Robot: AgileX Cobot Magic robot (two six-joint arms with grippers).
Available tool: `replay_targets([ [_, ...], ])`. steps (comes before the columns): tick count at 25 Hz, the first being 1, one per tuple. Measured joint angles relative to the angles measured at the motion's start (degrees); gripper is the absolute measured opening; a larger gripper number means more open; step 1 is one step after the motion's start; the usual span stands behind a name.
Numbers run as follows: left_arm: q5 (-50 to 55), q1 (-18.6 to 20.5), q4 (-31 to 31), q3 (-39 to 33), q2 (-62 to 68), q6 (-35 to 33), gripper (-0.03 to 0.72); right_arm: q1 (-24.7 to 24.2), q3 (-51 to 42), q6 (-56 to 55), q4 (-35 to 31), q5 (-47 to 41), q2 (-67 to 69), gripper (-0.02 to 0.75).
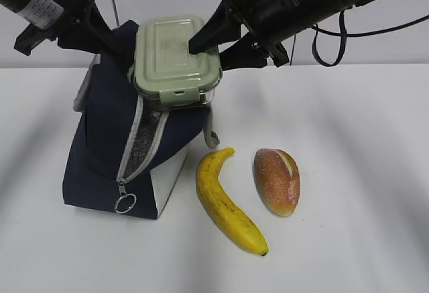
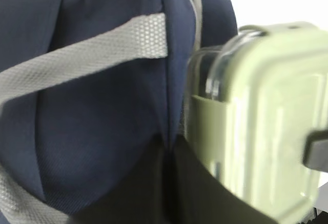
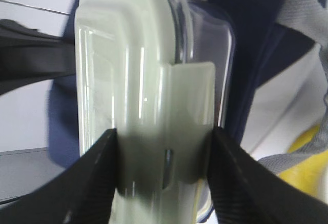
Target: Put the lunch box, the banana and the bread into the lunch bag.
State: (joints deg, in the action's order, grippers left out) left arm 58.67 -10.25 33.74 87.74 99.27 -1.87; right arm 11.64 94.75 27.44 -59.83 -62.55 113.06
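The navy lunch bag stands at the left of the table with its zipper open. My left gripper is shut on the fabric at the bag's top edge. The sage-green lunch box hangs tilted at the bag's mouth, with my right gripper shut on its side clip. In the left wrist view the lunch box sits right beside the bag fabric. The yellow banana and the bread lie side by side on the table, right of the bag.
A grey strap handle crosses the bag's side. The zipper's ring pull hangs at the bag's front bottom. A black cable loops behind the right arm. The white table stretches to the right.
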Motion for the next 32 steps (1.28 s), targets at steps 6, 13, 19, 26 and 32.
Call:
replay_targets([
  [6, 0.0, 0.0, 0.2, 0.0, 0.0, 0.0, -0.003, 0.0, 0.0, -3.1, 7.4, 1.7, 1.8, 0.374],
  [13, 0.0, 0.0, 0.3, 0.0, 0.0, 0.0, -0.003, 2.9, 0.7, -6.3, 12.0, 4.5, 2.1, 0.374],
  [19, 0.0, 0.0, 0.3, 0.0, 0.0, 0.0, -0.003, 7.2, 2.9, -11.3, 18.3, 7.1, 2.5, 0.374],
  [26, 0.0, 0.0, 0.3, 0.0, 0.0, 0.0, -0.003, 10.9, 8.1, -15.4, 18.8, 7.7, 7.7, 0.374],
  [32, -0.1, 0.0, 0.2, 0.0, 0.0, 0.0, -0.003, 13.3, 12.2, -17.2, 18.0, 9.4, 12.3, 0.373],
])
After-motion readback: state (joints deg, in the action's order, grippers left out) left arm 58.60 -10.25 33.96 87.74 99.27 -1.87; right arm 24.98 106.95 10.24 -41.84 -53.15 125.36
